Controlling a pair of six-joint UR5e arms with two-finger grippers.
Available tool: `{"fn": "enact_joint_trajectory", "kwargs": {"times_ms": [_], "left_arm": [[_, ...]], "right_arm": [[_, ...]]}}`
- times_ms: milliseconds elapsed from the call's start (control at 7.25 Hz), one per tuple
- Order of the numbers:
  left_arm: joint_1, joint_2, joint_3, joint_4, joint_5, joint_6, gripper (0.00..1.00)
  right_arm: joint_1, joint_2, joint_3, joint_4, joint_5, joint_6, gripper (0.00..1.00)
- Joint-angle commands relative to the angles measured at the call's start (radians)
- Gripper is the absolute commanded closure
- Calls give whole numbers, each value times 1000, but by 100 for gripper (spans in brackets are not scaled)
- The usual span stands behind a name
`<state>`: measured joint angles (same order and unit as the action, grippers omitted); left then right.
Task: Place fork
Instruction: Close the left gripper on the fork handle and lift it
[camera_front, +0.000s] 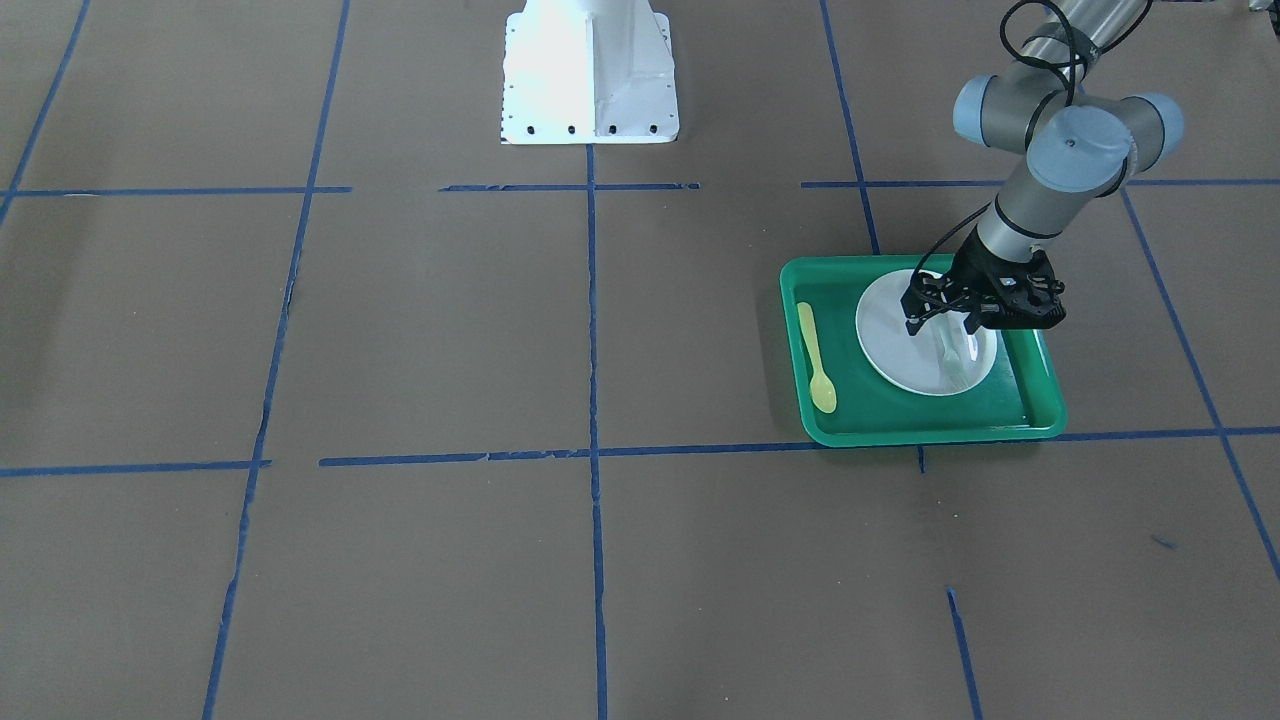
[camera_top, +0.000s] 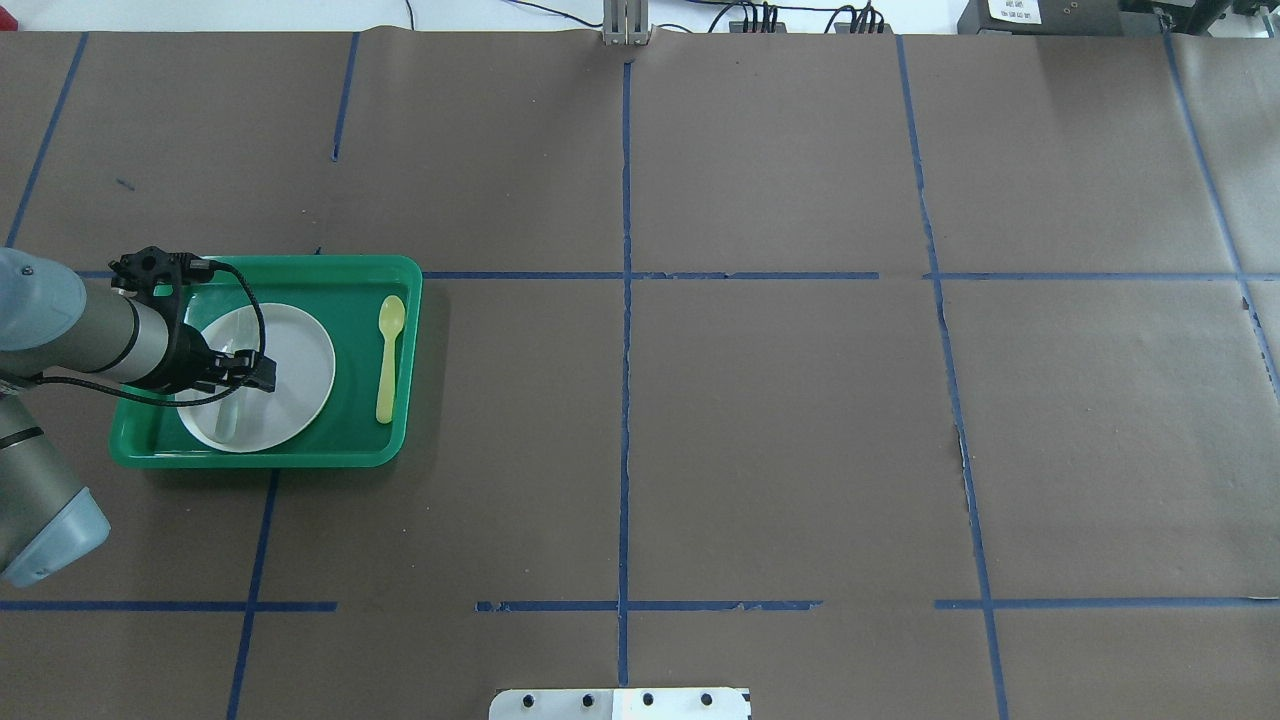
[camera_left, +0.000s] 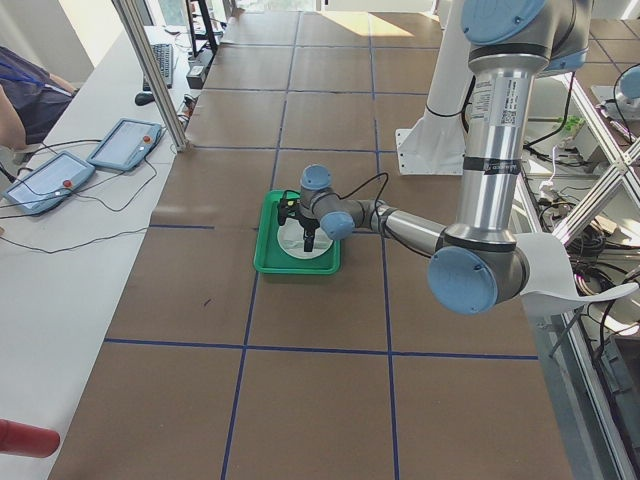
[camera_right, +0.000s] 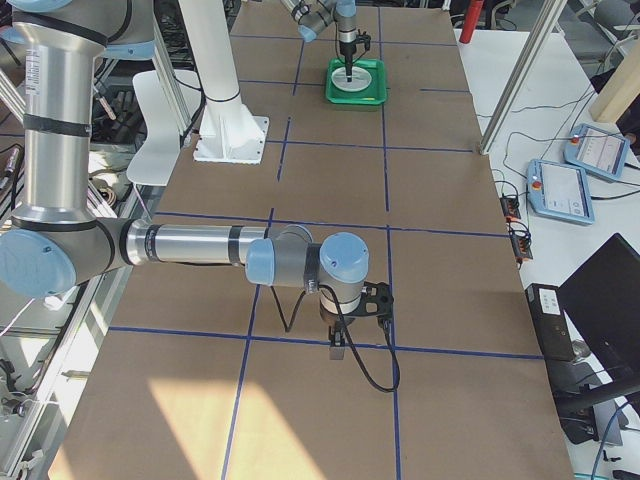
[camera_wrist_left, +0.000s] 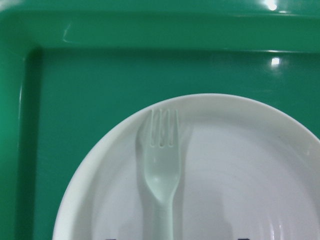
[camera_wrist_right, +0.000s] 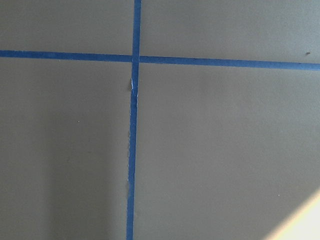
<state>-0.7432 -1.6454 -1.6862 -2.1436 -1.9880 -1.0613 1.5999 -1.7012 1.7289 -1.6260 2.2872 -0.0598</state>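
Green tray (camera_front: 900, 432) on the brown paper table (camera_front: 450, 330), white plate (camera_front: 885, 340) inside it; yellow spoon (camera_front: 818, 355) lies on the tray floor beside the plate, not touching it; the fork (camera_wrist_left: 161, 170) lies flat on the plate, tines pointing at the tray wall, handle running back under the left gripper (camera_front: 943, 325); that gripper hangs low over the plate, jaws spread either side of the handle, gripping nothing afaict; right gripper (camera_right: 345, 340) is well away over bare table; can't tell if it's open or closed
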Motion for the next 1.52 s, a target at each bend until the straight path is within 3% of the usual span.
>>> {"fn": "enact_joint_trajectory", "kwargs": {"times_ms": [0,138,414,690,1103,1379], "left_arm": [[1,9,-12,5,-5,1,92],[1,9,-19,4,-5,-2,100],[-1,4,-20,1,-66,-3,100],[-17,7,-50,2,-67,-3,100],[-186,28,-70,-1,-149,13,100],[-185,122,-26,-138,-143,69,100]], "right_arm": [[0,0,0,0,0,0,0],[0,0,0,0,0,0,0],[0,0,0,0,0,0,0],[0,0,0,0,0,0,0],[0,0,1,0,0,0,0],[0,0,0,0,0,0,0]]}}
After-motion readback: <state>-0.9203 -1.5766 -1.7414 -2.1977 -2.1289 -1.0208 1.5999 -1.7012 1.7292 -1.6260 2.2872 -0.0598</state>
